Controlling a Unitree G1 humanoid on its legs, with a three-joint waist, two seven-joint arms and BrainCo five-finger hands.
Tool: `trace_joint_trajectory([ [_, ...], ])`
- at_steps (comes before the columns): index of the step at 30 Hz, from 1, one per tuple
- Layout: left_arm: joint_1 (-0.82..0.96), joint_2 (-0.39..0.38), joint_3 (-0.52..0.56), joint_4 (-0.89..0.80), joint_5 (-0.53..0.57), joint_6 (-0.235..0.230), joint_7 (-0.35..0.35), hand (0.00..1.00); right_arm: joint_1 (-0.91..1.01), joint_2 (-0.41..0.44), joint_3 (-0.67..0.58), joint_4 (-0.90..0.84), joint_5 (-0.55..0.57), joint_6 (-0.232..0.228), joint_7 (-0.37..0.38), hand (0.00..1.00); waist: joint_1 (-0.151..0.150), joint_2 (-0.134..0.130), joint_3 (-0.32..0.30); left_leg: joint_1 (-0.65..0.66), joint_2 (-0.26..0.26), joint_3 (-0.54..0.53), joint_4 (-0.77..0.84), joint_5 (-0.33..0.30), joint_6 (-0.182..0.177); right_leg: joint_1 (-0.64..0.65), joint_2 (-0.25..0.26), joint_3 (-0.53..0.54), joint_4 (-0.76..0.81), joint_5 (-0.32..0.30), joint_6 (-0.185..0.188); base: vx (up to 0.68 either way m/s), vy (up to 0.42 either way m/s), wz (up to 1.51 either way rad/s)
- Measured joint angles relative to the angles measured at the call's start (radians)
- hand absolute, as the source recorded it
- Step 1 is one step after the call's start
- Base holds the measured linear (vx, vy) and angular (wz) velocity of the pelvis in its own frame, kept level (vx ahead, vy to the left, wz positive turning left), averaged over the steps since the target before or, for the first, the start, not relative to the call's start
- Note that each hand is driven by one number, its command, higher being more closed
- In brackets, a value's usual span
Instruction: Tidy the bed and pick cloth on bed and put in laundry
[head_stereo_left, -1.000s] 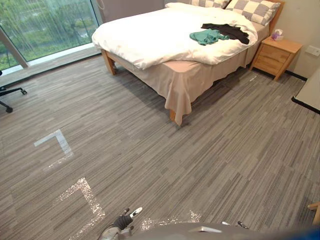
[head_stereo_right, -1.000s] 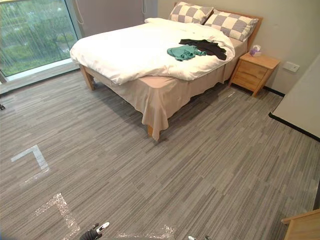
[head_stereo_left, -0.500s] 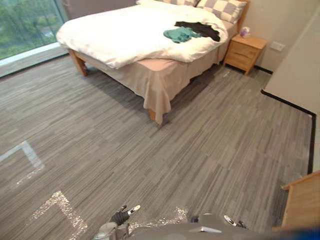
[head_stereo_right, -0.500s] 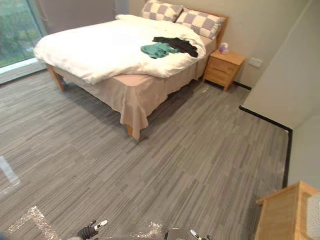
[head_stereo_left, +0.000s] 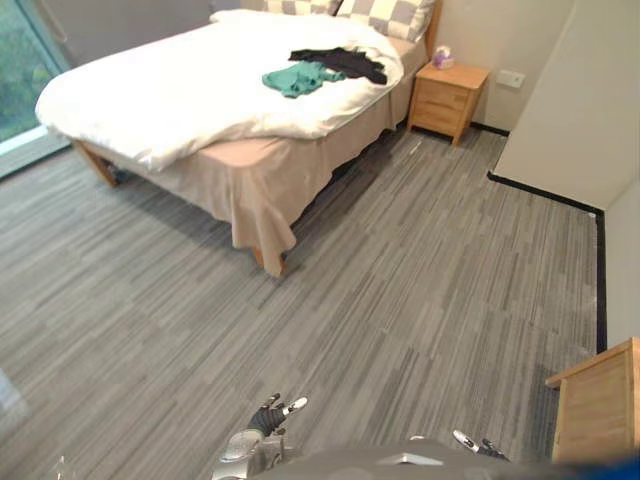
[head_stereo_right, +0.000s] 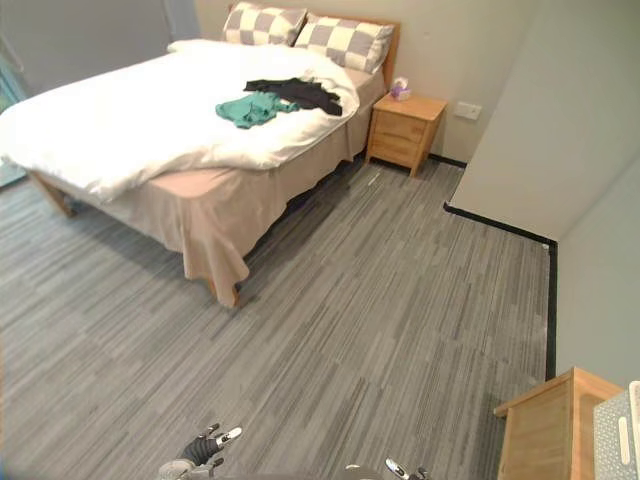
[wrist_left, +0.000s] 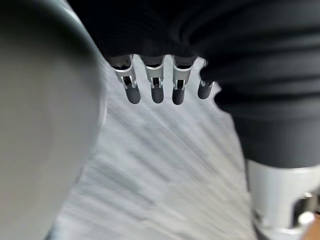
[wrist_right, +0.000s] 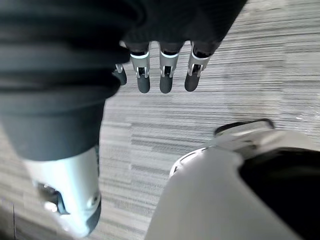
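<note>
We see a green cloth (head_stereo_left: 299, 78) touching a black cloth (head_stereo_left: 343, 62) on the bed (head_stereo_left: 165, 95), well apart from our left hand (head_stereo_left: 271, 420) and right hand (head_stereo_left: 469, 441), both straight-fingered and empty.

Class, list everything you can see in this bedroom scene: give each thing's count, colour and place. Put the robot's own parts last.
bed: one, white duvet, beige skirt, against the far wall
pillows: two, grey and cream checks, at the headboard
green cloth: one, crumpled on the duvet
black cloth: one, on the duvet, touching the green one on its pillow side
nightstand: one, light wood, beside the bed's head
tissue box: one, pinkish, on the nightstand
wall socket: one, white, beyond the nightstand
wooden unit: one, light wood, near right
white slotted container: one, by the wooden unit
floor: grey striped carpet
left hand: open, holding nothing, well above the floor
right hand: open, holding nothing
</note>
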Motion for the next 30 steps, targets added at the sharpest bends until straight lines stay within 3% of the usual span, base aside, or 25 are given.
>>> trace_joint_trajectory([
  [2, -0.006, 0.002, -0.001, -0.005, -0.034, -0.014, 0.001, 0.00, -0.044, 0.001, 0.001, 0.021, 0.000, 0.007, 0.000, 0.00, 0.021, -0.009, 0.011, -0.046, -0.054, 0.061, -0.051, -0.071, 0.020, 0.058, -0.026, 0.041, -0.037, 0.003, 0.006, 0.43, 0.080, -0.88],
  [3, -0.011, 0.005, -0.001, -0.005, -0.048, -0.024, 0.001, 0.00, -0.078, 0.013, 0.014, 0.016, 0.000, 0.006, 0.000, 0.00, 0.024, -0.021, 0.026, -0.064, -0.091, 0.154, -0.193, -0.094, 0.049, 0.100, -0.058, 0.039, -0.054, 0.005, 0.024, 0.51, 0.152, -0.95],
  [5, -0.014, 0.004, -0.001, -0.005, -0.062, -0.032, 0.001, 0.00, -0.092, 0.032, 0.037, -0.023, 0.000, -0.001, 0.001, 0.00, 0.026, -0.016, 0.032, -0.065, -0.124, 0.258, -0.472, -0.027, 0.097, 0.136, -0.079, 0.034, -0.064, -0.007, 0.067, 0.48, 0.196, -0.51],
  [6, -0.004, -0.020, 0.000, -0.004, -0.062, -0.039, 0.001, 0.00, -0.097, 0.040, 0.040, -0.039, -0.001, -0.019, 0.002, 0.00, 0.034, 0.015, 0.031, -0.075, -0.129, 0.299, -0.668, 0.132, 0.228, 0.173, -0.060, 0.031, -0.078, -0.036, 0.112, 0.38, 0.188, -0.17],
  [7, -0.011, -0.006, 0.001, -0.004, -0.063, -0.042, 0.001, 0.00, -0.102, 0.062, 0.040, -0.033, -0.004, -0.018, -0.001, 0.00, 0.038, -0.006, 0.025, -0.063, -0.146, 0.316, -0.660, 0.120, 0.213, 0.182, -0.080, 0.031, -0.084, -0.041, 0.118, 0.56, 0.277, 0.15],
  [8, -0.025, 0.006, 0.000, -0.003, -0.073, -0.040, 0.006, 0.00, -0.101, 0.095, 0.072, -0.030, -0.024, -0.029, 0.004, 0.00, 0.042, -0.052, 0.012, -0.051, -0.207, 0.336, -0.719, 0.107, 0.196, 0.191, -0.131, 0.011, -0.099, -0.025, 0.130, 0.35, 0.168, 0.31],
  [9, -0.029, 0.006, 0.000, -0.008, -0.074, -0.040, 0.013, 0.00, -0.097, 0.108, 0.083, -0.030, -0.029, -0.035, 0.005, 0.00, 0.049, -0.070, 0.003, -0.048, -0.227, 0.341, -0.742, 0.101, 0.192, 0.185, -0.145, 0.010, -0.101, -0.013, 0.131, 0.51, 0.259, 0.37],
  [11, -0.036, -0.001, -0.003, -0.011, -0.074, -0.032, 0.023, 0.00, -0.116, 0.127, 0.106, -0.023, -0.037, -0.051, 0.006, 0.00, 0.066, -0.067, 0.006, -0.023, -0.261, 0.344, -0.767, 0.082, 0.196, 0.195, -0.168, 0.010, -0.118, 0.058, 0.132, 0.37, 0.204, 0.16],
  [13, -0.023, -0.002, -0.011, -0.010, -0.073, -0.001, 0.028, 0.00, -0.114, 0.133, 0.112, -0.021, -0.038, -0.047, -0.001, 0.00, 0.079, -0.051, -0.004, 0.046, -0.304, 0.352, -0.812, 0.070, 0.222, 0.225, -0.194, 0.017, -0.086, 0.143, 0.143, 0.39, 0.219, 0.28],
  [14, -0.019, -0.001, -0.016, -0.010, -0.074, 0.005, 0.031, 0.00, -0.114, 0.132, 0.110, -0.021, -0.039, -0.043, -0.002, 0.00, 0.080, -0.048, -0.008, 0.062, -0.314, 0.349, -0.830, 0.067, 0.228, 0.222, -0.199, 0.019, -0.064, 0.152, 0.146, 0.34, 0.193, 0.36],
  [15, -0.009, 0.006, -0.034, -0.007, -0.075, 0.015, 0.039, 0.00, -0.114, 0.131, 0.095, -0.021, -0.045, -0.030, -0.005, 0.00, 0.081, -0.044, -0.016, 0.099, -0.339, 0.334, -0.870, 0.061, 0.236, 0.206, -0.212, 0.024, 0.010, 0.168, 0.153, 0.36, 0.197, 0.51],
  [16, 0.007, 0.019, -0.063, 0.010, -0.086, 0.032, 0.043, 0.00, -0.103, 0.132, 0.039, -0.018, -0.062, -0.011, -0.010, 0.00, 0.074, -0.051, -0.044, 0.146, -0.382, 0.298, -0.933, 0.044, 0.240, 0.120, -0.241, 0.042, 0.215, 0.198, 0.177, 0.36, 0.182, 0.55],
  [17, 0.007, 0.026, -0.077, 0.018, -0.092, 0.035, 0.042, 0.00, -0.103, 0.131, 0.022, -0.017, -0.064, -0.007, -0.011, 0.00, 0.074, -0.051, -0.050, 0.158, -0.394, 0.288, -0.946, 0.040, 0.242, 0.091, -0.252, 0.045, 0.282, 0.214, 0.194, 0.36, 0.154, 0.75],
  [18, 0.003, 0.044, -0.106, 0.031, -0.096, 0.047, 0.042, 0.00, -0.105, 0.124, -0.019, -0.010, -0.066, 0.000, -0.018, 0.00, 0.070, -0.058, -0.054, 0.196, -0.425, 0.252, -0.971, 0.034, 0.247, -0.005, -0.277, 0.063, 0.508, 0.277, 0.212, 0.19, 0.068, 0.59],
  [19, 0.002, 0.052, -0.113, 0.034, -0.104, 0.049, 0.042, 0.00, -0.107, 0.117, -0.033, -0.002, -0.066, 0.000, -0.021, 0.00, 0.065, -0.065, -0.053, 0.214, -0.435, 0.233, -0.974, 0.027, 0.247, -0.064, -0.281, 0.074, 0.632, 0.277, 0.212, 0.34, 0.074, 0.79],
  [20, 0.003, 0.056, -0.118, 0.037, -0.108, 0.052, 0.042, 0.00, -0.103, 0.100, -0.046, 0.001, -0.066, 0.000, -0.021, 0.00, 0.060, -0.060, -0.045, 0.247, -0.439, 0.203, -0.972, 0.019, 0.245, -0.136, -0.280, 0.065, 0.774, 0.256, 0.189, 0.36, 0.053, 0.79],
  [21, 0.001, 0.055, -0.120, 0.047, -0.108, 0.055, 0.042, 0.00, -0.099, 0.082, -0.045, 0.002, -0.065, 0.000, -0.021, 0.00, 0.052, -0.051, -0.038, 0.298, -0.437, 0.165, -0.978, 0.016, 0.242, -0.212, -0.277, 0.039, 0.865, 0.205, 0.161, 0.44, 0.056, 0.77],
  [22, 0.000, 0.055, -0.120, 0.049, -0.108, 0.058, 0.042, 0.00, -0.093, 0.079, -0.041, 0.002, -0.065, -0.001, -0.021, 0.00, 0.048, -0.052, -0.036, 0.319, -0.435, 0.149, -0.981, 0.016, 0.242, -0.241, -0.274, 0.036, 0.880, 0.179, 0.158, 0.34, 0.016, 0.77],
  [24, -0.024, 0.057, -0.129, 0.053, -0.115, 0.082, 0.043, 0.00, -0.092, 0.082, -0.044, -0.007, -0.054, -0.033, -0.017, 0.00, 0.039, -0.061, -0.028, 0.386, -0.417, 0.084, -0.995, 0.011, 0.233, -0.343, -0.242, 0.037, 0.787, 0.069, 0.163, 0.29, -0.054, 0.81],
  [26, -0.058, 0.046, -0.155, 0.051, -0.146, 0.087, 0.046, 0.00, -0.095, 0.089, -0.042, -0.011, -0.034, -0.055, -0.012, 0.00, 0.026, -0.058, -0.025, 0.411, -0.385, 0.011, -0.996, -0.008, 0.220, -0.389, -0.211, 0.037, 0.632, 0.037, 0.152, 0.30, -0.172, 1.18],
  [27, -0.083, 0.030, -0.155, 0.051, -0.163, 0.089, 0.059, 0.00, -0.098, 0.092, -0.027, -0.015, -0.024, -0.066, -0.008, 0.00, 0.016, -0.063, -0.020, 0.422, -0.362, -0.047, -0.990, -0.029, 0.224, -0.402, -0.193, 0.050, 0.468, 0.042, 0.153, 0.28, -0.194, 1.31],
  [28, -0.088, 0.023, -0.153, 0.050, -0.172, 0.089, 0.065, 0.00, -0.098, 0.091, -0.021, -0.014, -0.023, -0.067, -0.007, 0.00, 0.017, -0.066, -0.017, 0.427, -0.355, -0.063, -0.988, -0.035, 0.221, -0.401, -0.188, 0.061, 0.407, 0.047, 0.156, 0.30, -0.242, 1.12],
  [30, -0.085, -0.012, -0.114, 0.052, -0.171, 0.088, 0.072, 0.00, -0.098, 0.086, 0.041, -0.009, -0.017, -0.073, -0.002, 0.00, 0.017, -0.071, -0.009, 0.439, -0.323, -0.127, -0.937, -0.100, 0.189, -0.366, -0.161, 0.134, 0.090, 0.141, 0.152, 0.34, -0.311, 0.82],
])
